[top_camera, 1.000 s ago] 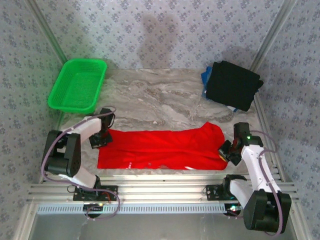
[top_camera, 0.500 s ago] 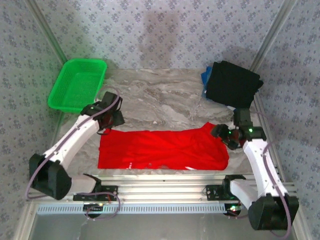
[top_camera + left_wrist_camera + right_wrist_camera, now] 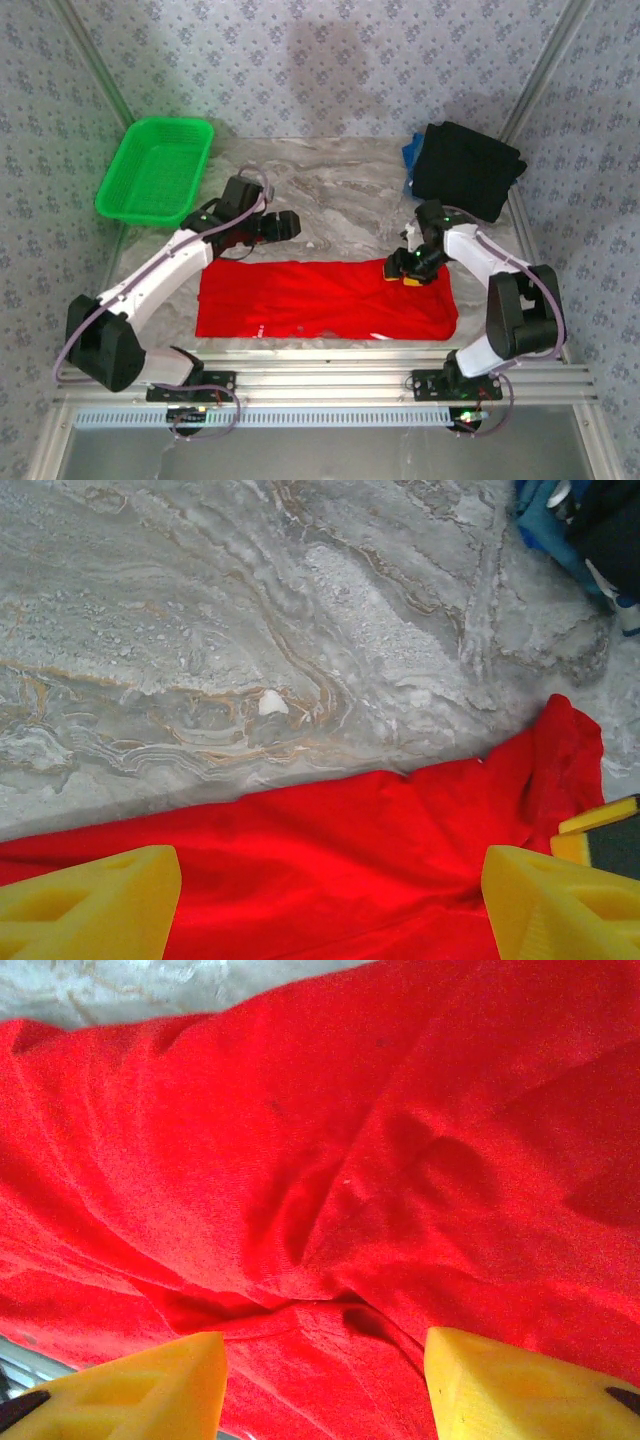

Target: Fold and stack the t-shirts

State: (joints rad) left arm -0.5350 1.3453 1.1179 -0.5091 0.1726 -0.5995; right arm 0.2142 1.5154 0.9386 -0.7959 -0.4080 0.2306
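Bright red cloth t-shirt (image 3: 320, 300) lies spread near me. My left gripper (image 3: 284, 224) hangs past its far edge and my right gripper (image 3: 404, 268) over its right part, both with fingers apart, grasping nothing.

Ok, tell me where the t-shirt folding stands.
Done: a black tee lies folded on a blue one at the far right corner. In hand: the red tee lies stretched out near the front edge, left claw at its far edge, right claw over its right end, both open. Left: fold it and stack it.
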